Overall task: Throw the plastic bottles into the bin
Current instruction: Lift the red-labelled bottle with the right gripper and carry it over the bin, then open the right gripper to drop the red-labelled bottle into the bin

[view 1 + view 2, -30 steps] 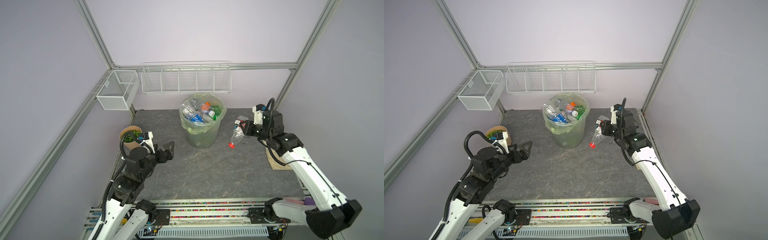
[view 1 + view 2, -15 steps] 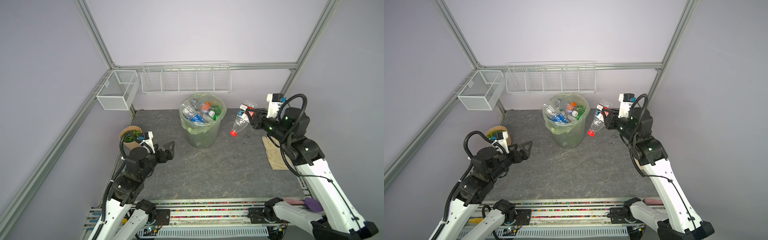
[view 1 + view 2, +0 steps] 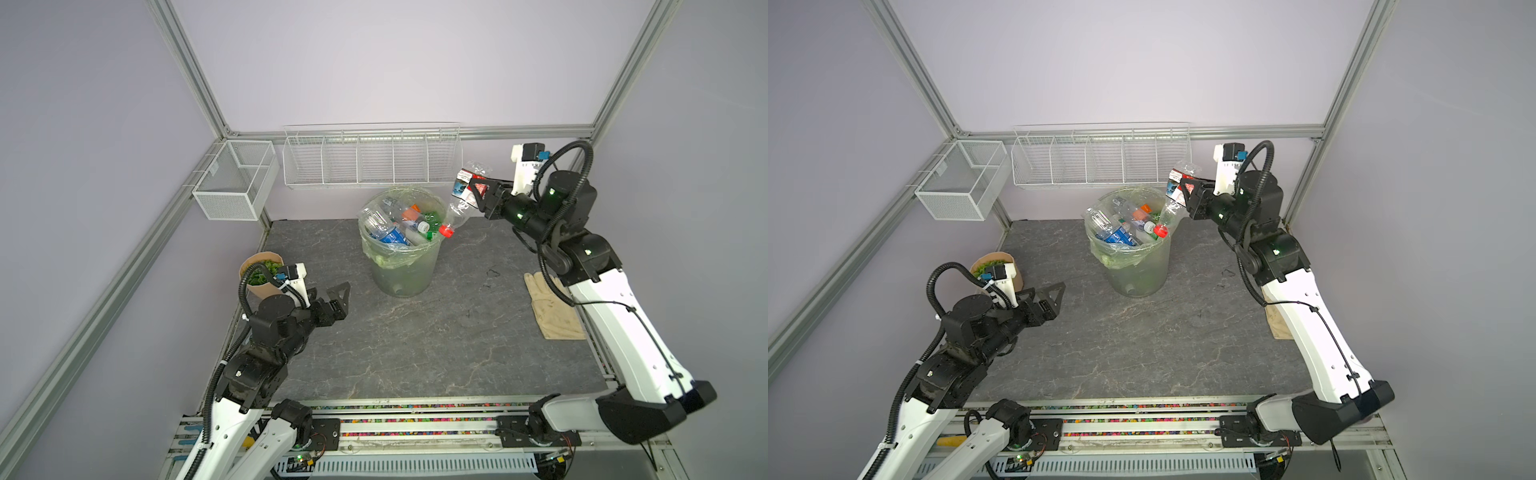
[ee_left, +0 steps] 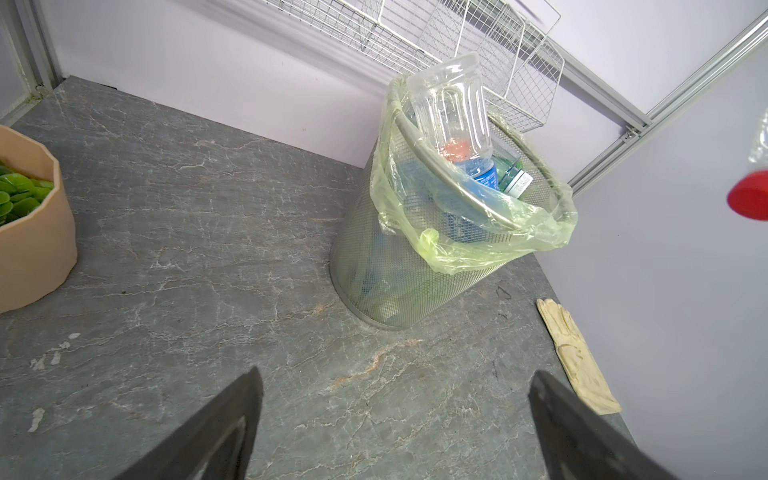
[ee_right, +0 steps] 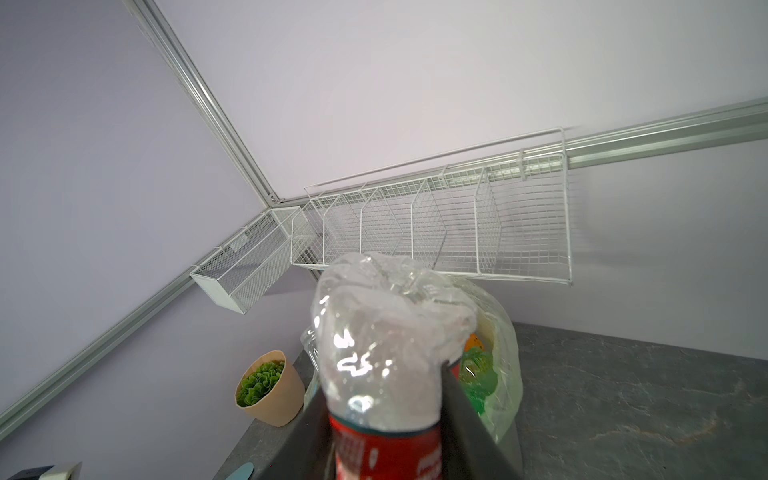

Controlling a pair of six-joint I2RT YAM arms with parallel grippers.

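Upper right of a top view: right gripper (image 3: 477, 190) clamped on a bottle (image 3: 459, 205), cap down over the well-filled bin (image 3: 405, 274). Lower left, left gripper (image 3: 338, 297) jaws apart. No bottle on the table (image 3: 415, 332); one release apparently outstanding.

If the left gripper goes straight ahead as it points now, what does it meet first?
Probably the bin, low on its wall; only table lies between it and the open left gripper. Depth is unclear.
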